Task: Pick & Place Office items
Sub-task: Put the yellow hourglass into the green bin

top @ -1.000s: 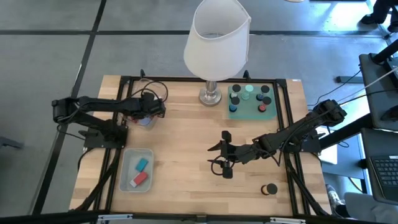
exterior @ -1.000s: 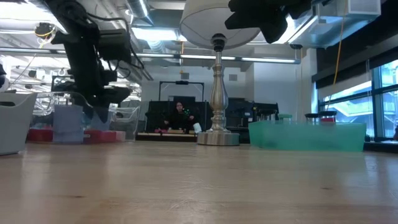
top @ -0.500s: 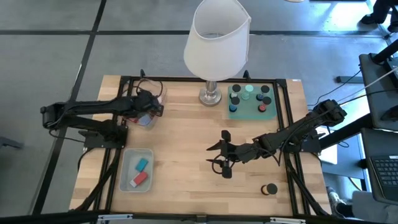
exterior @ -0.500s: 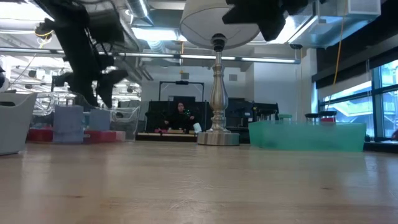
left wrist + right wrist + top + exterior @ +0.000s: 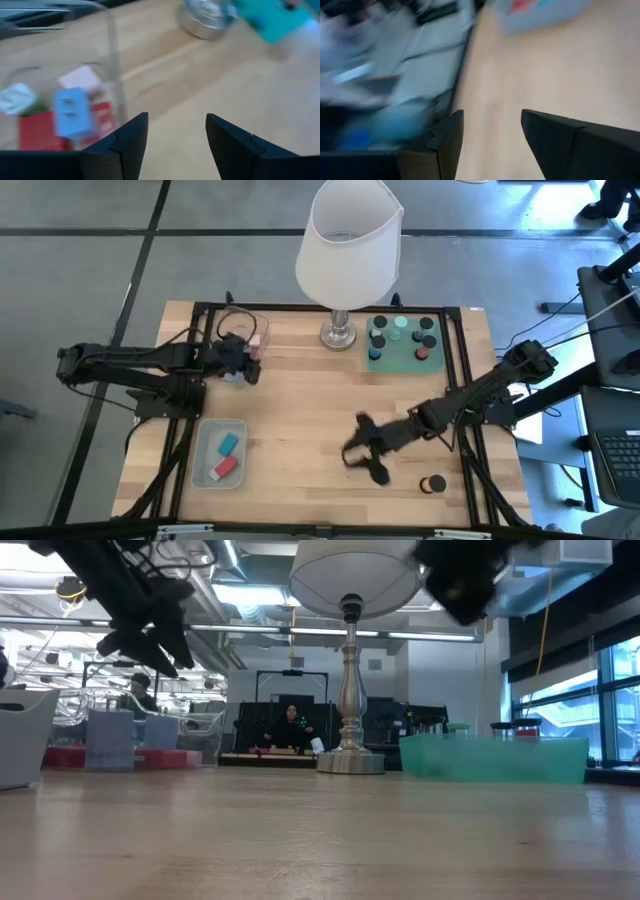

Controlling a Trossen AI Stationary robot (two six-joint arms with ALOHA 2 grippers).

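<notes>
High view shows the pale wooden counter (image 5: 300, 420) with both dark arms over it. The left pincer (image 5: 245, 362) hangs by the clear plastic tray (image 5: 252, 332) at the counter's far left; in the left wrist view its two dark fingers (image 5: 131, 142) stand apart with bare wood between them, holding nothing. Inside the clear tray that view shows a light blue block (image 5: 71, 111) standing on end with its long axis upright, red blocks (image 5: 37, 134) lying flat beneath it, a pale pink block (image 5: 80, 78) and a white piece (image 5: 16, 97); all are smeared, and no writing can be read on them.

The right pincer (image 5: 362, 459) is over the counter's near middle, blurred in the high view. Its wrist view shows the fingers (image 5: 445, 140) parted over bare wood with nothing between them.

A grey-blue rectangular bin (image 5: 199, 460) near the counter's left front holds a teal block (image 5: 228, 445) and a red block (image 5: 225, 469), both lying with their long axes slanted the same way, toward the far right corner. A teal-green mat (image 5: 405, 352) beside the white-shaded lamp (image 5: 348, 240) carries small round dark and mint caps (image 5: 401, 323). One round black cap (image 5: 434, 485) sits alone near the right front edge. The lamp's shade hides part of its metal base.
</notes>
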